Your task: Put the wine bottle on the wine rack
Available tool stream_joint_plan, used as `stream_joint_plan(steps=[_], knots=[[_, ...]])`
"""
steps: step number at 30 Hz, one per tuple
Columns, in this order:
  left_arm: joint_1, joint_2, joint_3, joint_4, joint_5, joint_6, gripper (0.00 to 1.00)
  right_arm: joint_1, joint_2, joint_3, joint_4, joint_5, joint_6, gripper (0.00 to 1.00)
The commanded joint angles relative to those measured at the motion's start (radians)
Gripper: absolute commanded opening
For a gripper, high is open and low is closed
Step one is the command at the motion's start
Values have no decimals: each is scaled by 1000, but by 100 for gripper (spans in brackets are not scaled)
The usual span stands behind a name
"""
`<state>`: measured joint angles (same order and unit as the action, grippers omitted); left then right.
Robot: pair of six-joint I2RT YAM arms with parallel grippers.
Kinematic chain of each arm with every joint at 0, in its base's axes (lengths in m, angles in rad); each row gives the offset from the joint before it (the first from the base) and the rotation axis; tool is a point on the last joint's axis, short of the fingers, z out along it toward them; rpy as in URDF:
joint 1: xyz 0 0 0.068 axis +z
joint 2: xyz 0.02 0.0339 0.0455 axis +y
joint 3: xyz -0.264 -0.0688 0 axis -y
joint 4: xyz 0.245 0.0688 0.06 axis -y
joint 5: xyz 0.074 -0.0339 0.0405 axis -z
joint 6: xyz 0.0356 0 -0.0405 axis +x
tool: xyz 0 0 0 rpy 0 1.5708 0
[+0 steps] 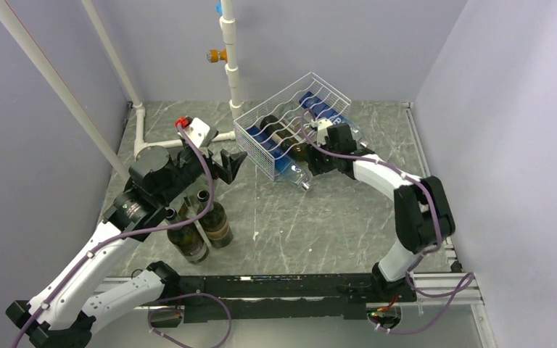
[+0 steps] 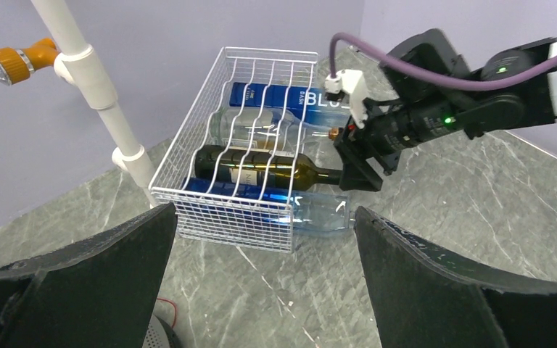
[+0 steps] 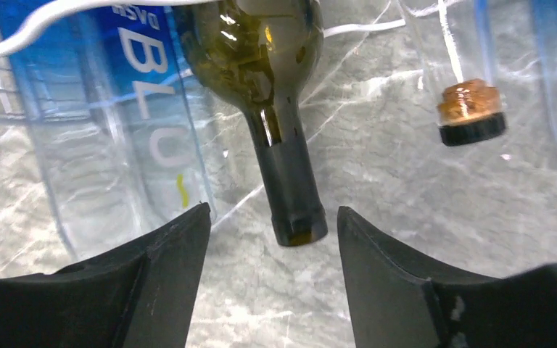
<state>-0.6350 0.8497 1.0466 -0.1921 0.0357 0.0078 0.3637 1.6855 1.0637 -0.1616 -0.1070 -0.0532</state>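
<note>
— Right pincer (image 3: 272, 214): what state is it in?
— Fingers apart, one on each side of the wine bottle's (image 3: 272, 80) neck. A gap shows on both sides, so nothing is clamped.
— And the bottle itself?
— Dark green, lying on its side in a cradle of the rack (image 2: 225, 210). Its neck pokes out of the open end toward that pincer. In the top view the rack sits at about 1 o'clock from the middle of the surface (image 1: 319, 225).
— What lies beside it?
— From the left wrist, a blue bottle (image 2: 319, 210) lies along its near side and juts further out of the rack. A clear bottle (image 2: 254, 127) with a cork stopper lies on its far side, and a second blue one (image 2: 275, 96) lies beyond that.
— Left pincer (image 1: 230, 161)?
— Spread wide and holding nothing. It hangs over the surface at about 8 o'clock of the rack, apart from it, with its camera facing the wire.
— Anything else around?
— Two upright bottles (image 1: 215, 221), dark and just beside each other, stand at 8 o'clock on the surface beneath the left arm. A white pipe (image 1: 233, 72) rises at 12 o'clock, near the rack's far left corner.
</note>
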Motion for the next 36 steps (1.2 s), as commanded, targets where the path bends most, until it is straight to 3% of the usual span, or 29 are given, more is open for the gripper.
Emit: stream_joint_plan(steps=[1, 4, 6, 9, 11, 14, 18, 20, 25, 36], knots=[[4, -27, 16, 29, -23, 15, 99, 4, -138, -19, -19, 20, -46, 70], [4, -40, 18, 25, -33, 21, 99, 8, -199, -19, -46, -13, -78, 79], [4, -57, 16, 27, -33, 20, 99, 13, -251, -43, -15, -51, -75, 99], [4, -84, 14, 33, -33, 11, 99, 24, -326, -90, 47, -127, -63, 100], [6, -104, 13, 39, -33, 5, 99, 39, -348, -83, 62, -100, -1, 100], [6, -134, 2, 52, -48, -1, 99, 43, -302, 29, -81, -108, 157, 100], [11, -164, -17, 69, -100, 0, 99, 45, -244, 185, -251, -316, 178, 100], [13, -175, -25, 76, -132, 2, 99, 51, -269, 154, -194, -421, 185, 100], [21, -203, -47, 98, -192, 10, 99, 157, -297, 117, -41, -486, 262, 100], [26, -198, -72, 110, -301, 37, 99, 632, -236, 224, 92, -26, 184, 93]])
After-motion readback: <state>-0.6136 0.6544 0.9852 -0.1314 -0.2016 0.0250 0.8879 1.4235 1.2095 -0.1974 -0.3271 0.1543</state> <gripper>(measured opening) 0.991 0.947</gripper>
